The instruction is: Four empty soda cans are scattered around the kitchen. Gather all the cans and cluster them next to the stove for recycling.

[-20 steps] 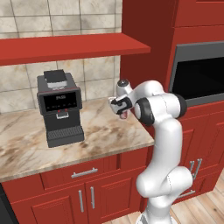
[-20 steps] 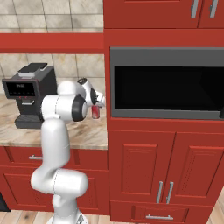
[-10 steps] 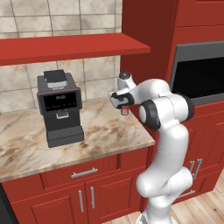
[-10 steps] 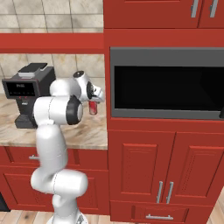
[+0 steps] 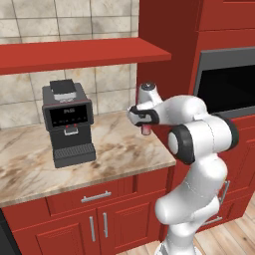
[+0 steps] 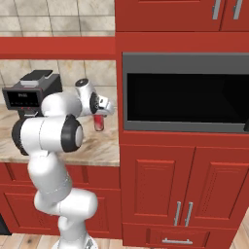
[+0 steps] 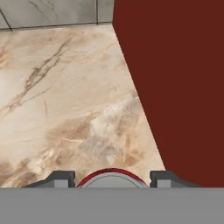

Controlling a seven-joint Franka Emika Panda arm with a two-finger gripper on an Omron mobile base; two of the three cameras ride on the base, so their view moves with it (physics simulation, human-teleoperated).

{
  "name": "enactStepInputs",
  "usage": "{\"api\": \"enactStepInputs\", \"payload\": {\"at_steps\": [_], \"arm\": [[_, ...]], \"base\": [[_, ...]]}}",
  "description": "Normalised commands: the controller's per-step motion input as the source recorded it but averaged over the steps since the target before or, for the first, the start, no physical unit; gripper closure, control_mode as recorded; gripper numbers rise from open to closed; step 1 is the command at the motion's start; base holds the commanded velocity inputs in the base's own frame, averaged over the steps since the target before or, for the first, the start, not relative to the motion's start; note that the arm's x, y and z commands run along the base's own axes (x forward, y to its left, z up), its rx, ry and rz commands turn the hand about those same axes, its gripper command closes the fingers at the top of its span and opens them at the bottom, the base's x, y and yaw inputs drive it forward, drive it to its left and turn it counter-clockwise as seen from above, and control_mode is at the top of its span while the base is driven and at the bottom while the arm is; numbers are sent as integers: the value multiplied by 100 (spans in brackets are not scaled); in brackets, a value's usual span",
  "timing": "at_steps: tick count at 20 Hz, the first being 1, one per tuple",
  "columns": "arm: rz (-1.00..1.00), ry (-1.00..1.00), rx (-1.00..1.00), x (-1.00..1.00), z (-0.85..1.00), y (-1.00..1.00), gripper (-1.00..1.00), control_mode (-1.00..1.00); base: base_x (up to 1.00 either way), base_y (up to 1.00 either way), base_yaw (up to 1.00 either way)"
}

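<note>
You will find no legible text, brand, number or sign anywhere in these views. The coffee machine (image 5: 67,121) at the far left of the counter (image 5: 114,149) has a dark front display panel carrying a few small pale marks; they are too small and blurred for you to read as characters. In the right base view the same panel (image 6: 23,97) shows only faint pale specks. The red can (image 6: 98,121) held above the counter near the tall cabinet bears no readable label. The built-in oven (image 6: 185,95) on the right shows a plain dark window, unmarked.
</note>
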Motion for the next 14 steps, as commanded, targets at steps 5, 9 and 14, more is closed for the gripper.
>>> {"api": "enactStepInputs", "payload": {"at_steps": [5, 9, 14], "arm": [[8, 4, 0, -52, 35, 0, 100, -100], [9, 8, 0, -55, 41, 2, 100, -100], [9, 7, 0, -58, 43, 4, 100, -100]], "base": [[0, 0, 0], [0, 0, 0], [0, 0, 0]]}}
